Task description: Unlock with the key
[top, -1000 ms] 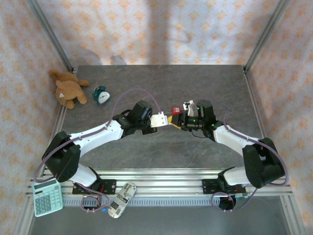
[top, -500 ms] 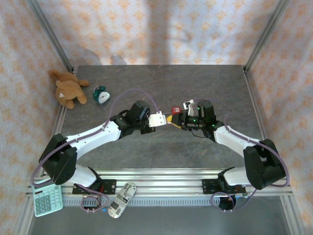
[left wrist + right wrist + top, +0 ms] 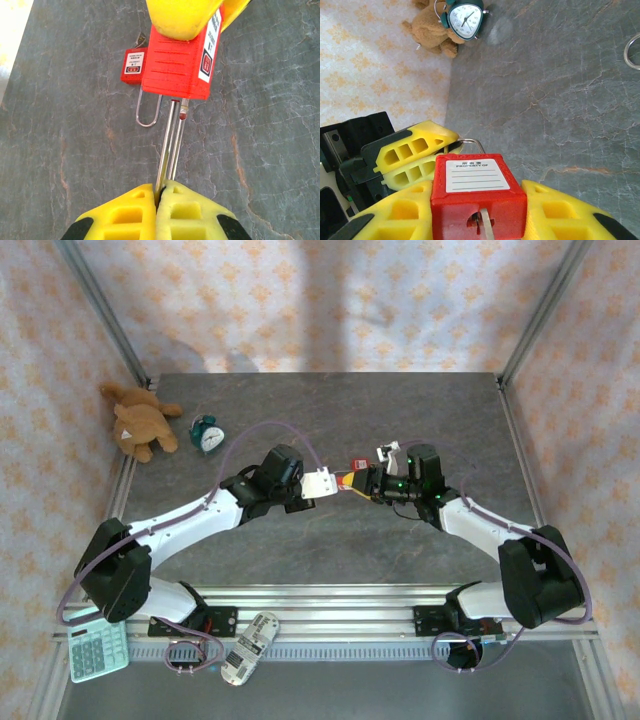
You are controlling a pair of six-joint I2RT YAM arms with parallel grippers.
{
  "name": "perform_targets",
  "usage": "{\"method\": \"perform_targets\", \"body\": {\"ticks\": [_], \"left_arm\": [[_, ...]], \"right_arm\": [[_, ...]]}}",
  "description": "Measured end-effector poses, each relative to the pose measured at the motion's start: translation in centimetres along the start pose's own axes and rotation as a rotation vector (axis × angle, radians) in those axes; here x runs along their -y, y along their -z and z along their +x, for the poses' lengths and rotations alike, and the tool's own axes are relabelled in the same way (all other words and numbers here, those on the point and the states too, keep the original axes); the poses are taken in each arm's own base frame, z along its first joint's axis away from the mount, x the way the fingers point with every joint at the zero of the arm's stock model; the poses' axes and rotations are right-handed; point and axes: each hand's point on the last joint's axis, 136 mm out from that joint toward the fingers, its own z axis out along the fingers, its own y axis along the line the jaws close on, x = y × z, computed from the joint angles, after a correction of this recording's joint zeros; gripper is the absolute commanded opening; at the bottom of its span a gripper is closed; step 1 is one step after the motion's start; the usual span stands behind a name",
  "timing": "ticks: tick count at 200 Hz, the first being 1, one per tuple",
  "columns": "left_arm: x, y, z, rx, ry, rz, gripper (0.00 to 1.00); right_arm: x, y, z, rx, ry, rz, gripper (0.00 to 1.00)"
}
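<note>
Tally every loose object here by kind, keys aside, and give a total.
Padlocks: 2
Teddy bear: 1
Alarm clock: 1
Calculator: 1
Remote control: 1
Total: 6

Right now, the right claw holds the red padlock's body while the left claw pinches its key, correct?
Not quite: the left claw pinches the padlock's metal shackle instead, as the left wrist view shows. The right claw does hold the red body.

The padlock (image 3: 180,65) is over the middle of the table (image 3: 420,410), a second padlock (image 3: 134,65) lying just behind it. Bear (image 3: 140,420) and clock (image 3: 208,433) sit far left, calculator (image 3: 97,648) and remote (image 3: 249,645) near left.
</note>
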Motion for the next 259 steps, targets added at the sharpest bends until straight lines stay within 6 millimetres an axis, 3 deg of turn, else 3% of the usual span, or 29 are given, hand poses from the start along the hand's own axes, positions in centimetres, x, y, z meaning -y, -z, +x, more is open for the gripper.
{"method": "perform_targets", "body": {"ticks": [28, 66, 81, 102, 133, 164, 182, 215, 259], "left_arm": [[-0.1, 0.1, -0.1, 0.002, -0.003, -0.004, 0.03], [-0.7, 0.4, 0.2, -0.017, 0.009, -0.040, 0.23], [-1.7, 1.2, 0.1, -0.021, 0.022, -0.094, 0.35], [-2.7, 2.8, -0.7, 0.019, 0.032, -0.179, 0.42], [-2.2, 3.7, -1.1, 0.049, 0.024, -0.244, 0.50], [-1.5, 3.2, -0.4, 0.026, 0.008, -0.280, 0.61], [-1.8, 3.1, -0.9, 0.034, 0.001, -0.315, 0.70], [-1.8, 1.9, -2.1, 0.053, -0.033, -0.418, 0.67], [1.0, -1.4, -0.7, 0.057, -0.159, -0.539, 0.70]], "right_arm": [[-0.1, 0.0, 0.0, 0.001, -0.005, -0.003, 0.21], [0.0, 0.0, -0.2, 0.006, -0.012, -0.001, 0.21], [0.5, 0.2, -0.4, 0.021, -0.021, 0.014, 0.21], [0.8, 0.3, -0.7, 0.035, -0.029, 0.025, 0.21], [1.0, 0.3, -0.7, 0.033, -0.041, 0.028, 0.21], [1.3, 0.2, -0.7, 0.032, -0.055, 0.035, 0.21], [1.4, 0.1, -0.7, 0.035, -0.059, 0.038, 0.21], [1.4, 0.1, -0.8, 0.040, -0.073, 0.042, 0.21], [1.6, 0.2, -1.0, 0.055, -0.101, 0.052, 0.21]]}}
